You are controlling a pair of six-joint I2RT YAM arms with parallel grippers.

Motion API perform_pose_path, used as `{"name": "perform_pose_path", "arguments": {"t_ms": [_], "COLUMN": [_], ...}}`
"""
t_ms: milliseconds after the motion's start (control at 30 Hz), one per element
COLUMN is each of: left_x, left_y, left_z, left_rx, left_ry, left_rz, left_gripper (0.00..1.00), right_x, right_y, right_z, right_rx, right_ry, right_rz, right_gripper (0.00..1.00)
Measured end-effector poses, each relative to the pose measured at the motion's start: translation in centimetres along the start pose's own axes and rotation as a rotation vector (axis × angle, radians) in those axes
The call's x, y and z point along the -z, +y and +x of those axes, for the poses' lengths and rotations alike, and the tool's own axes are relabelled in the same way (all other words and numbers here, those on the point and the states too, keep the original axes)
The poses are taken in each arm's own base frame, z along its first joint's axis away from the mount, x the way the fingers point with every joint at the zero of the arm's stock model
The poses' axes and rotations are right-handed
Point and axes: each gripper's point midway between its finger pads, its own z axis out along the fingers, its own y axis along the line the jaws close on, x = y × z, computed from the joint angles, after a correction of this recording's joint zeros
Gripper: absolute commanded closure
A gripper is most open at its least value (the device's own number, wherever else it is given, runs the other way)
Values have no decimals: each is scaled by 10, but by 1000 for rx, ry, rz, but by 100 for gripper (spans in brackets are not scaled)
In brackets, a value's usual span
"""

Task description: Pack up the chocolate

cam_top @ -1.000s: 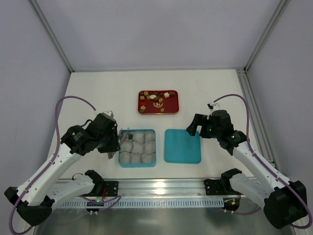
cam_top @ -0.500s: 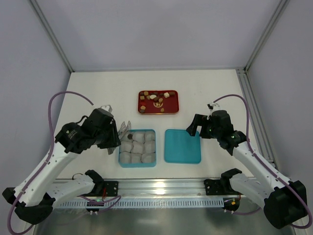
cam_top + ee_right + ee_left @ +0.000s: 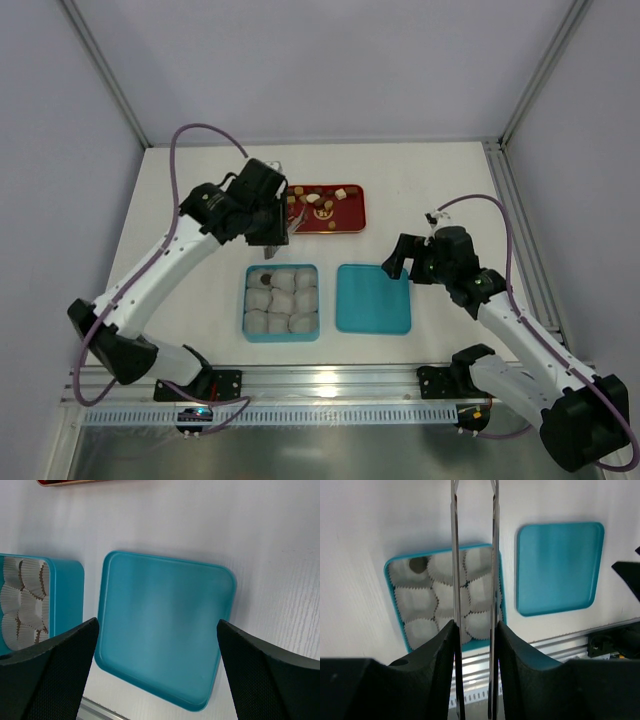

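Observation:
The chocolate pieces (image 3: 318,199) lie in a red tray (image 3: 350,222) at the table's middle back. One dark piece (image 3: 265,279) sits in the far-left paper cup of the blue box (image 3: 282,331); it also shows in the left wrist view (image 3: 418,564). My left gripper (image 3: 277,226) (image 3: 474,626) is shut on metal tweezers (image 3: 454,555), held at the tray's left end. The tweezer blades stand apart and their tips are out of view. My right gripper (image 3: 400,256) (image 3: 157,625) is open and empty above the blue lid (image 3: 165,630).
The blue box (image 3: 492,630) holds several white crinkled paper cups (image 3: 292,300). The blue lid (image 3: 373,298) (image 3: 559,567) lies flat right of it. A metal rail (image 3: 330,405) runs along the near edge. Grey walls close in the back and sides.
My left arm has swung from the box's left side up and back to the red tray, carrying the tweezers. A dark piece stays in the box's far-left cup. The right arm has not moved.

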Motion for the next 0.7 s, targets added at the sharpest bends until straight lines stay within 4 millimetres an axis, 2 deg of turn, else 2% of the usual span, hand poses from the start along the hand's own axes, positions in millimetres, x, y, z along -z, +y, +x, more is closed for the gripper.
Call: {"name": "perform_pose_path", "arguments": {"t_ms": [200,433,567,700], "left_x": [-53,-105,-121,-128], "left_y": [-35,-53,-52,-51], "left_z": [-34,-50,-47,-44], "left_rx": [-74,-136,-157,-170], "left_ry": [25,67,93,108], "left_rz": [12,-5,-21,-30], "left_gripper": [63,63,63,63], "right_x": [10,18,20,22], "right_y": [2,4,2,2], "right_z": [-2,-3,-1,0], "right_rx": [3,5,5,7], "right_ry": [-22,-37,-32,-31], "right_rz": [-10,-16,-12,-10], "right_gripper": [0,0,0,0]}}
